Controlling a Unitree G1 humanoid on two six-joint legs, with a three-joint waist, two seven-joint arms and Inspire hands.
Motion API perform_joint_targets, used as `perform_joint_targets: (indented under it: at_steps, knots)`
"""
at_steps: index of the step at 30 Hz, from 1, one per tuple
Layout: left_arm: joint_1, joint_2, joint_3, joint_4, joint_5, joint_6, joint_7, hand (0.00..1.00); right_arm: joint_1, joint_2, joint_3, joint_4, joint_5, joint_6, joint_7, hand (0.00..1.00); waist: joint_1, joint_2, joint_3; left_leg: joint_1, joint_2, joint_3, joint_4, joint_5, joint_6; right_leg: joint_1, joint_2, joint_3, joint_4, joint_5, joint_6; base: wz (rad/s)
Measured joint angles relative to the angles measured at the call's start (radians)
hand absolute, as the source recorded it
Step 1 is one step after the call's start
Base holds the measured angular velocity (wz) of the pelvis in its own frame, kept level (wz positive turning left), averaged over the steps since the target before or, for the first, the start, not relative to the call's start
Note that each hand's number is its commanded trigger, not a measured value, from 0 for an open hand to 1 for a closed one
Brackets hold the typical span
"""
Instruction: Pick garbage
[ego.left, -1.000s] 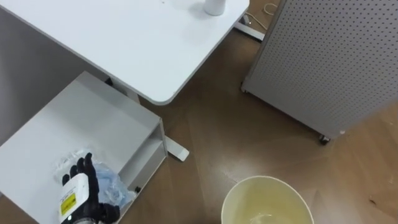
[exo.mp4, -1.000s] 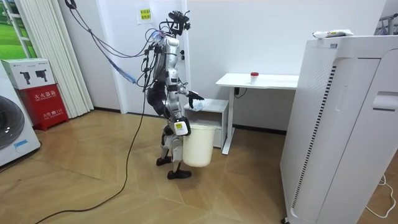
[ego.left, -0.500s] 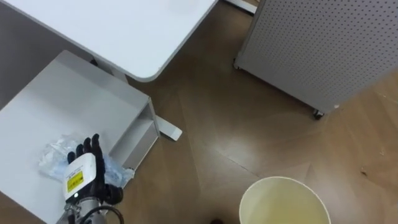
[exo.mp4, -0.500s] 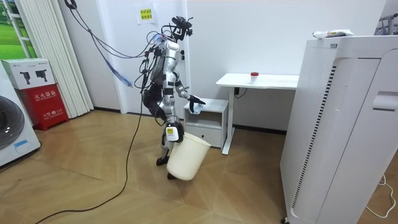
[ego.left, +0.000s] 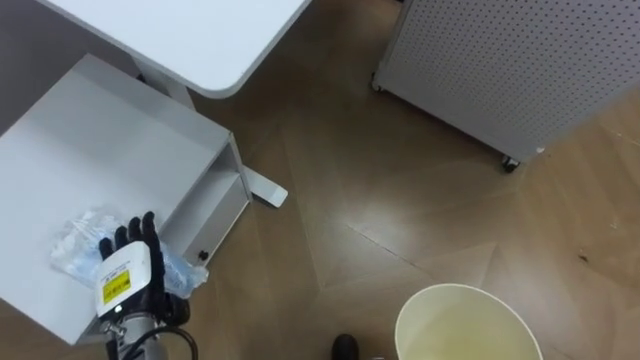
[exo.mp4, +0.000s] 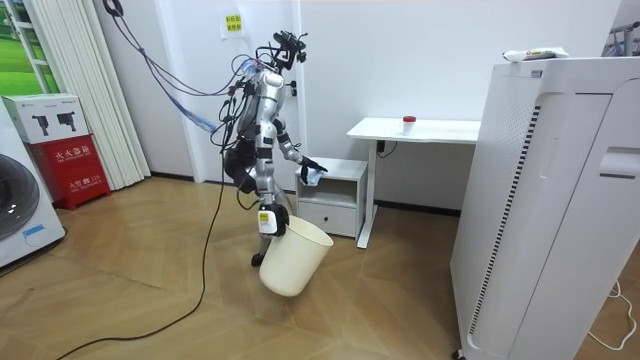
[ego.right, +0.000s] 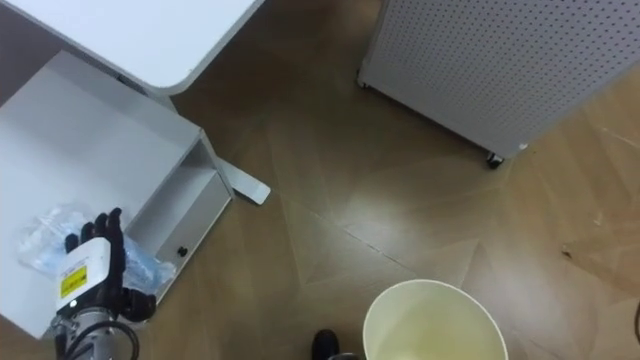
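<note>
The step in hand looks like the grasp itself. The left hand (ego.left: 128, 272) lies on top of the bag (ego.left: 78, 245), a crumpled clear plastic one with a bluish part, which sits on the low white cabinet (ego.left: 95, 140) near its front edge, just above the drawer (ego.left: 205, 215). The dark fingers (ego.left: 133, 240) are laid fairly straight and a little spread over the plastic, touching it but not curled round it as far as the eye views show. The thumb shows at the lower right of the hand, beside the bag's bluish end. The next move, as I judge it, calls for closing on the plastic, lifting it clear of the cabinet and swinging it rightwards to the bin (ego.left: 455, 315), whose open, seemingly empty mouth lies well apart from the cabinet across the floor. Thin, slippery plastic may slide out of a loose hold, so a firm gather seems wise. The eye views give the contact between hand and bag, and the inside of the bin. The room view adds the robot standing before the cabinet beside the counter (exo.mp4: 415, 128), with its left arm stretched to the cabinet top. It also shows the right hand (exo.mp4: 266, 219) low at the rim of the bin, which is tilted rather than upright. How that hand holds cannot be told.
</note>
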Motion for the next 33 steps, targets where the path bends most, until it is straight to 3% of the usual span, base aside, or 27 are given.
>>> perform_joint_targets:
  at_steps: [11,22,27,33]
  knots:
    - [-0.007,0.024,-0.018,0.018,-0.001,0.000,0.090,1.00,0.001,0.000,0.037,-0.024,0.039,0.010,-0.014,1.00,0.003,0.000,-0.0027,-0.001,0.003,0.000,0.001,0.002,-0.004,0.001,0.000,-0.002,-0.003,0.003,-0.005,0.00]
    - [0.022,0.018,-0.037,0.077,-0.003,-0.008,0.049,1.00,-0.012,0.010,0.036,-0.033,0.031,0.008,-0.032,1.00,0.007,-0.002,-0.0039,0.012,0.015,-0.002,-0.007,0.002,-0.003,0.025,0.003,-0.019,-0.027,0.011,-0.008,0.00]
    - [0.024,0.014,-0.038,0.077,-0.025,-0.035,0.049,1.00,-0.012,0.011,0.038,-0.033,0.030,0.002,-0.033,1.00,0.028,-0.002,-0.0037,0.048,0.015,0.001,-0.029,0.004,-0.003,0.059,0.003,-0.017,-0.047,0.015,-0.005,0.00]
    - [0.052,0.005,-0.035,0.074,-0.084,-0.087,0.052,1.00,-0.031,0.041,0.037,-0.006,-0.012,-0.037,-0.037,1.00,0.065,-0.001,-0.0032,0.131,0.021,0.013,-0.095,0.014,-0.007,0.135,0.019,-0.010,-0.115,0.028,0.000,-0.07]
